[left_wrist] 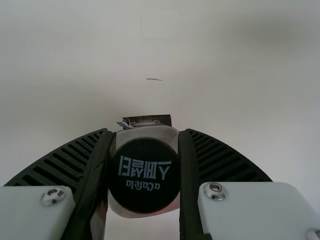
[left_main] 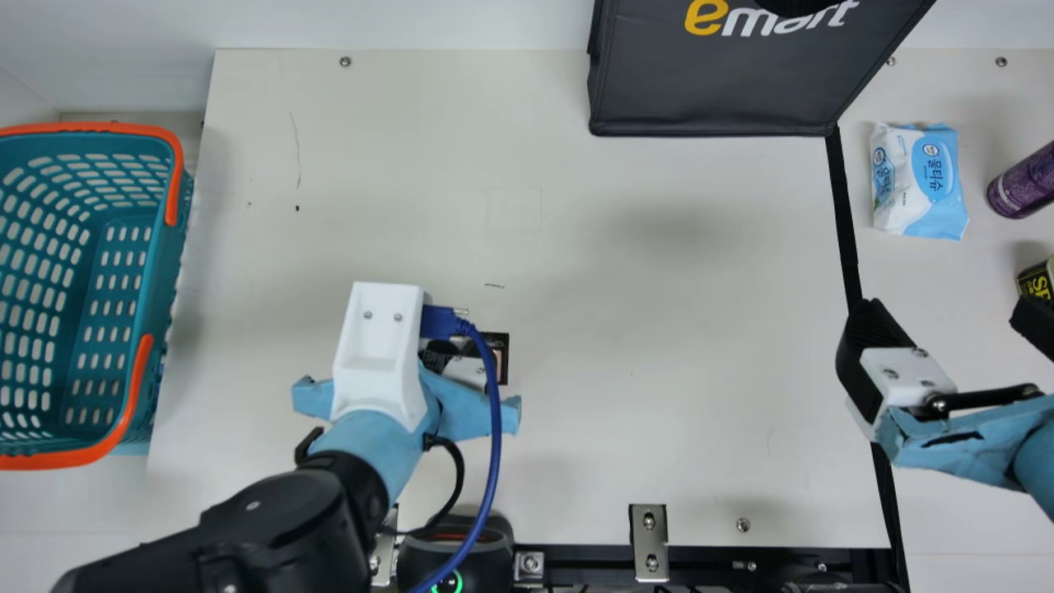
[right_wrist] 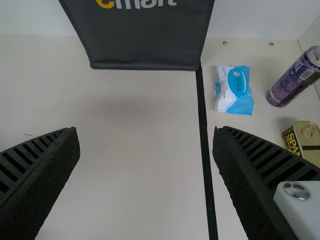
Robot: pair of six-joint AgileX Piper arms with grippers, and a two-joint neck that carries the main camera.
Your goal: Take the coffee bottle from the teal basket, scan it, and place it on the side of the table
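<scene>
In the main view my left gripper [left_main: 442, 356] is over the table's left-centre, its fingers largely hidden by its own white mount. The left wrist view has the gripper [left_wrist: 144, 162] shut on the coffee bottle [left_wrist: 144, 175], whose black cap faces the camera between both ribbed fingers. A small dark-edged rectangle [left_wrist: 147, 120] shows just beyond the bottle; I cannot tell whether it is part of it. The teal basket [left_main: 177, 247] stands at the far left. My right gripper [left_main: 955, 319] is open at the right, nothing between its fingers; likewise the right gripper [right_wrist: 145, 145] in its wrist view.
A black device with a green light ring [left_main: 447, 581], likely the scanner, sits at the near edge. A dark bag [left_main: 716, 91] stands at the back. Right of the black strip [left_main: 844, 214] are a wipes pack [left_main: 918, 181], a purple can [left_main: 1023, 183] and a yellow tin [right_wrist: 304, 140].
</scene>
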